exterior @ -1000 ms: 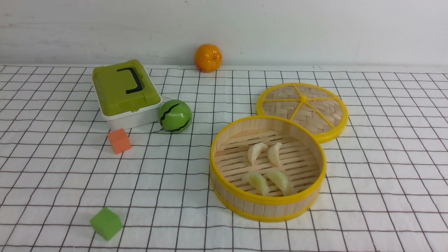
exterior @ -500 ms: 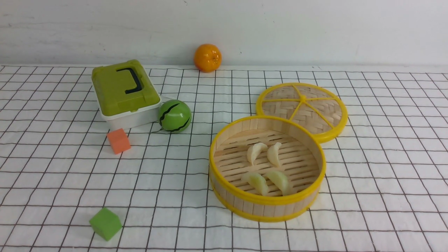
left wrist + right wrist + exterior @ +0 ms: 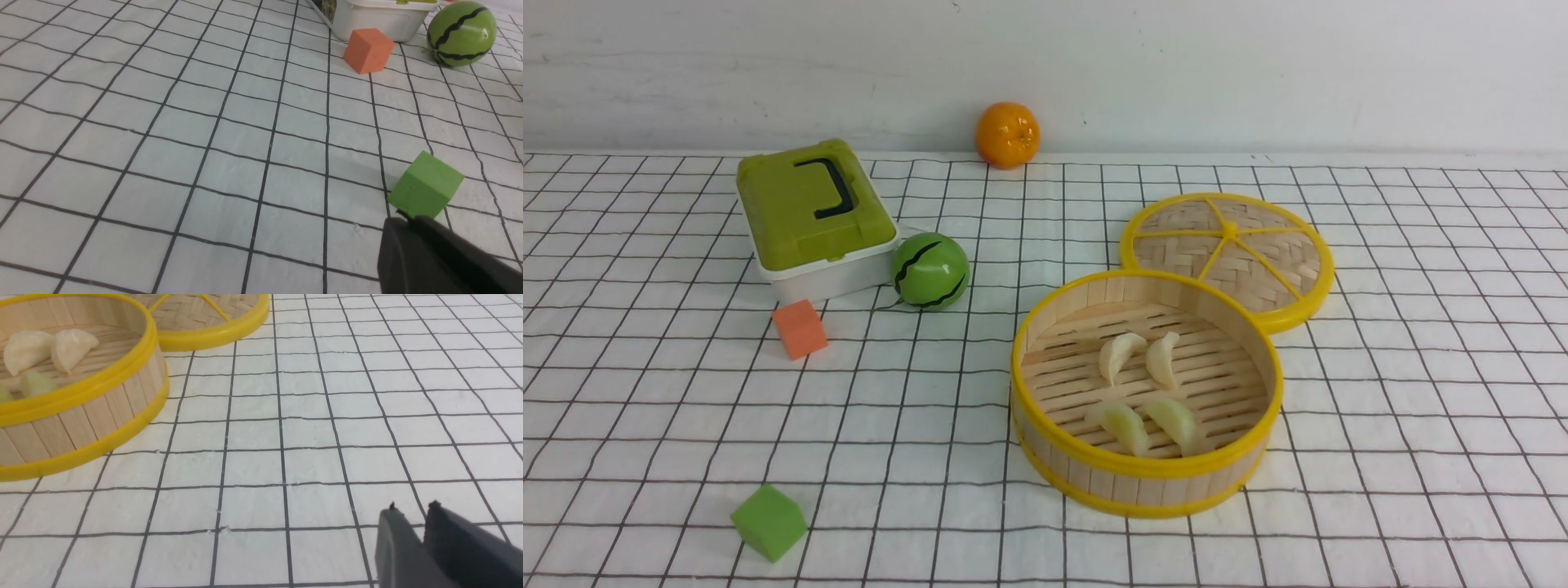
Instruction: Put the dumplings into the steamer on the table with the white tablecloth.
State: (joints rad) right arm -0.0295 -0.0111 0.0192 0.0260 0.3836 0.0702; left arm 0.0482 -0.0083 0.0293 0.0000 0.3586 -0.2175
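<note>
- Inside the steamer [image 3: 1147, 392], at four o'clock on the table [image 3: 1421, 408], all four dumplings [image 3: 1145, 390] lie in two pairs, so the job looks finished
- Rear pair's long axes run toward twelve; front pair's toward five
- Right gripper [image 3: 410, 510] parted slightly, holding nothing; left gripper [image 3: 408, 220] closed, empty

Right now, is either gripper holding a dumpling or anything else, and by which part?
Nothing is held. The left gripper is shut on nothing, and the right gripper has empty jaws slightly apart. All four pale crescent dumplings lie in the round bamboo steamer.
</note>
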